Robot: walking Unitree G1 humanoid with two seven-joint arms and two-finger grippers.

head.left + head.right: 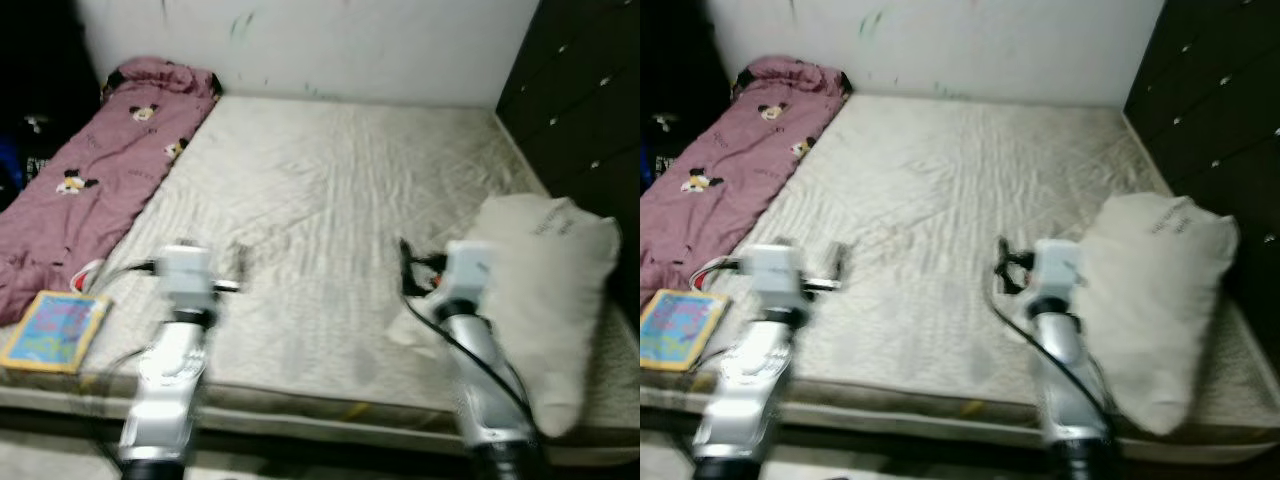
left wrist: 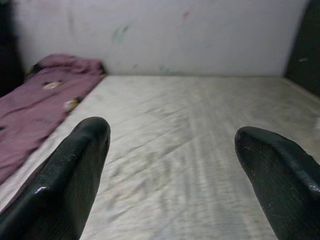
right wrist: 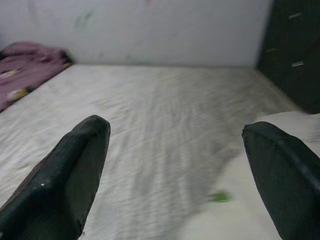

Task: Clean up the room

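Note:
A wide mattress (image 1: 330, 190) with a cream quilted cover lies before me. Along its left side is a crumpled mauve blanket (image 1: 90, 180) printed with cartoon mice. A colourful book (image 1: 55, 330) rests at the front left corner. A large white pillow (image 1: 550, 290) sits at the front right. My left gripper (image 2: 172, 132) hovers open over the front of the mattress, right of the book, nothing between its fingers (image 2: 75, 170). My right gripper (image 3: 175, 127) is open too, just left of the pillow (image 3: 240, 215).
A dark headboard (image 1: 590, 110) with small shiny buttons stands along the bed's right side. A white wall (image 1: 330, 40) closes off the back. Dark clutter (image 1: 30, 130) sits beyond the blanket at the far left. The mattress's front edge (image 1: 300, 405) is right below my arms.

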